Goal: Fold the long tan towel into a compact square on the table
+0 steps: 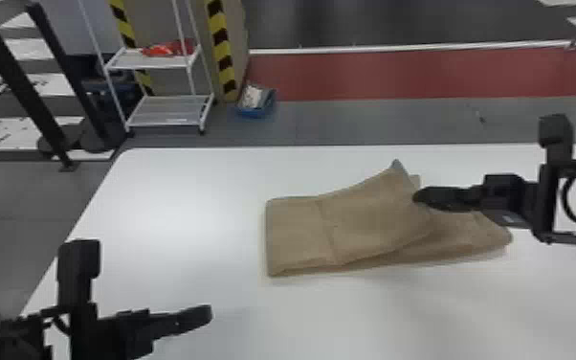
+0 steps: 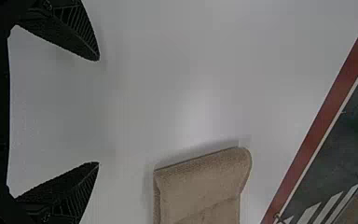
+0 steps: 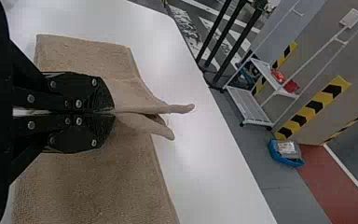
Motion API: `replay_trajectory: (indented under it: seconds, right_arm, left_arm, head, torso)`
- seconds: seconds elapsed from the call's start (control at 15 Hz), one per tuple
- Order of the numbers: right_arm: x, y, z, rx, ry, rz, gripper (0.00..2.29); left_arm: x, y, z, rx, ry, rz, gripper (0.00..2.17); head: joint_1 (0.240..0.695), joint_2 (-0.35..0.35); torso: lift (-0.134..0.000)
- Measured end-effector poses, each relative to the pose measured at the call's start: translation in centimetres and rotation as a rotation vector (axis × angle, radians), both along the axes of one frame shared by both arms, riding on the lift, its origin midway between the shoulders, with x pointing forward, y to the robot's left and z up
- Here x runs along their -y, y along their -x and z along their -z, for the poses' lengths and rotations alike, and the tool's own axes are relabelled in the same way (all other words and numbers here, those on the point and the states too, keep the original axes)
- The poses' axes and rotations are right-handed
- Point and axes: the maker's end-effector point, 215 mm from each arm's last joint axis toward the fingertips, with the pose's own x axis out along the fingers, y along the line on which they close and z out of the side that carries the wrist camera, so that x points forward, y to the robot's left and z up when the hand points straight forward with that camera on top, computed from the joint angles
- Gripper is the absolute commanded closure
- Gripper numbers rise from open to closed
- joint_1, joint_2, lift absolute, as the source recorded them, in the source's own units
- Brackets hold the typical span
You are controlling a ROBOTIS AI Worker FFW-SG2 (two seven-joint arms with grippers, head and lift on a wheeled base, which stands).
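Towel point(image 1: 296, 234) on table point(image 1: 172, 191), rack point(image 1: 170, 111) behind table, bin point(image 1: 256, 113) right of rack

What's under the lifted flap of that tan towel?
More of the same towel lies under it, showing at the right and along the near edge. Toward the left end, the flap hides anything beneath.

Beyond the far side of the white table point(image 1: 167, 182) there is a grey floor point(image 1: 349, 122) with a red strip point(image 1: 397, 74). At far left stands a white shelf rack point(image 1: 170, 111), and a blue bin point(image 1: 256, 112) is on the floor, near a yellow-black striped post point(image 1: 222, 52).
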Motion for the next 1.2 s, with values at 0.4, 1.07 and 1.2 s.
replay_trajectory:
  seconds: [0.4, 1.07, 1.2]
  right_arm:
    - [2.7, 1.2, 1.2, -0.017, -0.036, 0.054, 1.12]
    - [7.3, 1.8, 0.3, 0.016, -0.028, 0.107, 1.12]
    - [7.9, 1.9, 0.4, 0.014, -0.025, 0.120, 1.12]
  left_arm:
    - [0.5, -0.2, 0.6, -0.014, -0.011, 0.009, 0.09]
    - [0.9, -0.5, 0.6, -0.012, -0.006, 0.017, 0.09]
    - [0.9, -0.3, 0.8, -0.016, -0.005, 0.016, 0.09]
  head:
    - [0.695, 0.060]
    - [0.695, -0.005]
    - [0.695, -0.012]
  torso:
    - [-0.125]
    - [-0.125]
    - [-0.125]
